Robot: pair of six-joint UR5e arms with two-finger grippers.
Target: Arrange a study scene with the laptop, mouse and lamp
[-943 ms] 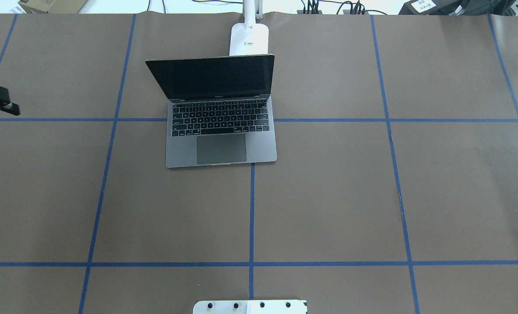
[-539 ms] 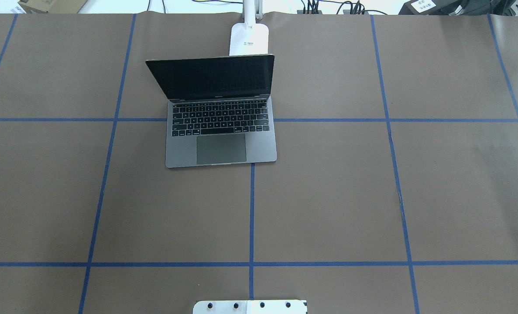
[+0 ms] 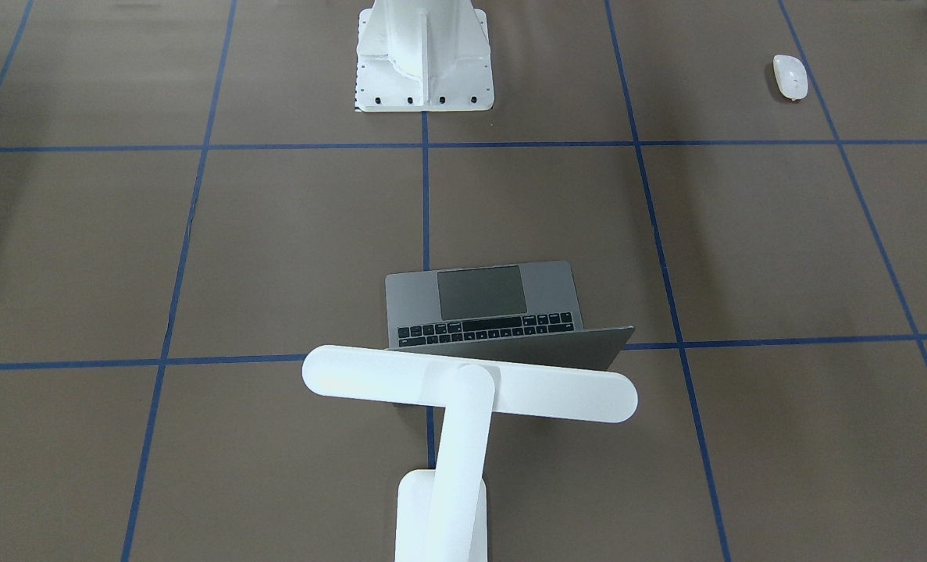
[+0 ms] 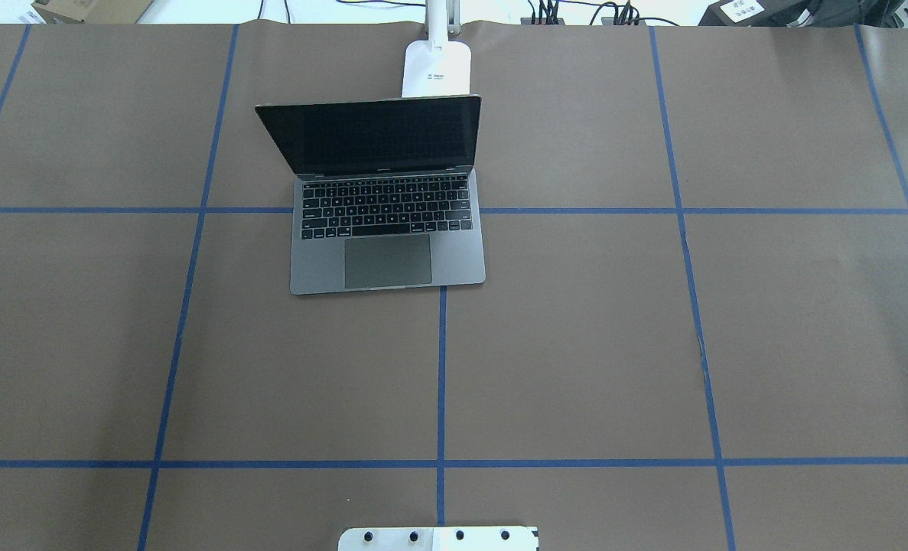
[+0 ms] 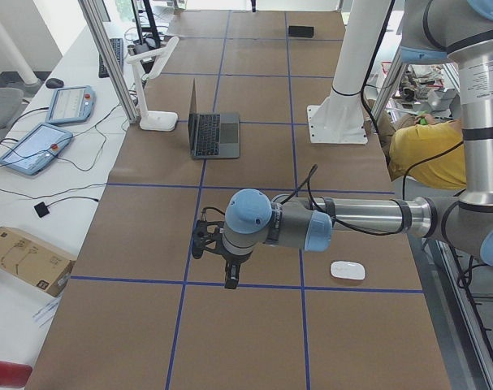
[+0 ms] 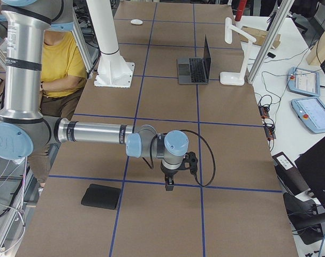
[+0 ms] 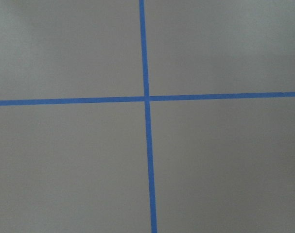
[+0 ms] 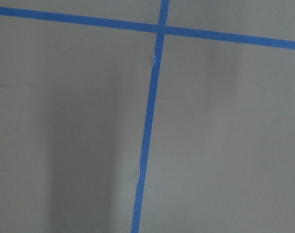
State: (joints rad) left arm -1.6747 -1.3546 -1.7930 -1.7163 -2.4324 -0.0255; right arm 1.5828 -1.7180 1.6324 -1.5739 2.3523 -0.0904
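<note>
In the view facing the robot, the white ribbed pedestal (image 3: 424, 55) stands at top centre on the brown table (image 3: 119, 257), which is marked with a grid of blue tape (image 3: 424, 195); below it, at mid-frame, the laptop (image 3: 494, 308) sits open, trackpad towards the pedestal and lid raised towards the camera; the lamp (image 3: 469, 390) rises at bottom centre just behind that lid, its long bar lying crosswise over the lid's top edge and its base at the bottom edge; the mouse (image 3: 789, 76) lies at the upper right, well apart from the laptop and just beside a tape line. In the overhead view the laptop is left of centre in the upper half, with the lamp's base behind its screen at the top edge. In the view from the robot's left end, the left gripper (image 5: 231, 280) points down over a tape line at lower centre, with the mouse to its right on the paper; I cannot tell whether its fingers are spread or closed. In the view from the right end, a person (image 6: 60, 59) in yellow sits at the upper left; a black pad (image 6: 101, 196) lies at the lower left; right of it the right gripper (image 6: 168, 184) points down by a tape line, and its finger gap cannot be judged either.
</note>
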